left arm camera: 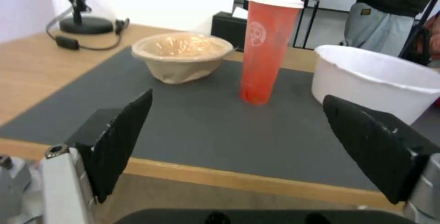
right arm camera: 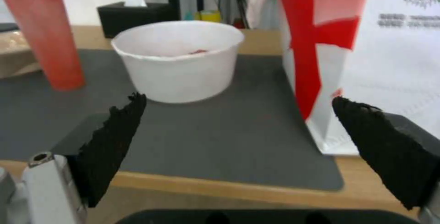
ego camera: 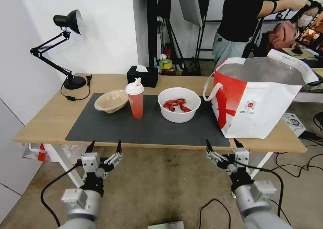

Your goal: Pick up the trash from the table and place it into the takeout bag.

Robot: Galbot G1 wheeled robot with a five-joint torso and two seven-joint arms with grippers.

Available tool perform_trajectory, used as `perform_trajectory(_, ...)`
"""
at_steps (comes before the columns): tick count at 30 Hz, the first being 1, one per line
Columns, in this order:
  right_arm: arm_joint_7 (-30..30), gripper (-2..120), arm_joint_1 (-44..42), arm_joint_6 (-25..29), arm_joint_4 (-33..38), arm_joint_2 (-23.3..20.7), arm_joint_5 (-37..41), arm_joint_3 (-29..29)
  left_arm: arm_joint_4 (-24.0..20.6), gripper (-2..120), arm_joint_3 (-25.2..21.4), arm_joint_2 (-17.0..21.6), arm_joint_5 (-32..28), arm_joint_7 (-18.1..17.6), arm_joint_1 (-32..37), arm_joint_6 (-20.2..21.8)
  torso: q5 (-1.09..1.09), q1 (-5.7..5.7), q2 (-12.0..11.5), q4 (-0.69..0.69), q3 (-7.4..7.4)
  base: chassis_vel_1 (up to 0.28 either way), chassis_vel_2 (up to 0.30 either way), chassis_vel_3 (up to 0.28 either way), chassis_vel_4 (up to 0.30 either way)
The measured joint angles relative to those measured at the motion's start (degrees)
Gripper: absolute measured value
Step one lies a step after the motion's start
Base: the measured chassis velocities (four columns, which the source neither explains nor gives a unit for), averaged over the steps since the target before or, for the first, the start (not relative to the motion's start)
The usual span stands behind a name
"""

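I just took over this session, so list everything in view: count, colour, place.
pulp bowl: one, beige, on the mat's left part
drink cup: one, red with white lid, upright mid-mat
white bowl: one, red scraps inside, right of the cup
takeout bag: one, red and white, foil-lined, open, table's right end
mat: one, dark grey, on the table
table: one, light wood
tissue box: one, black, far edge
desk lamp: one, black, far left corner
left gripper: jaws open, before the near edge
right gripper: jaws open, before the near edge
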Motion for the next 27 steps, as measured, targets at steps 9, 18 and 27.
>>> perform_trajectory(9, 0.5, 100, 0.8, -1.0, 0.5, -0.5, 0.9, -0.5, -4.5, 100, 4.4, 7.7, -13.3, -11.6, -4.9, 9.8, 0.00, 0.00, 0.0, -0.01, 0.00, 0.000, 0.000, 0.000, 0.000)
perform_trajectory(18, -7.6, 100, 4.8, 14.3, -0.9, -2.4, 6.6, 0.7, -5.8, 100, 7.6, 11.3, -20.5, -18.4, -7.1, 14.6, 0.00, 0.00, 0.0, 0.00, 0.00, 0.000, 0.000, 0.000, 0.000)
perform_trajectory(27, -12.9, 100, 10.7, 20.6, -0.5, -9.0, 20.9, 1.3, -5.9, 100, 7.3, 11.0, -19.4, -19.0, -5.7, 15.3, 0.01, 0.00, 0.0, -0.01, 0.00, 0.000, 0.000, 0.000, 0.000)
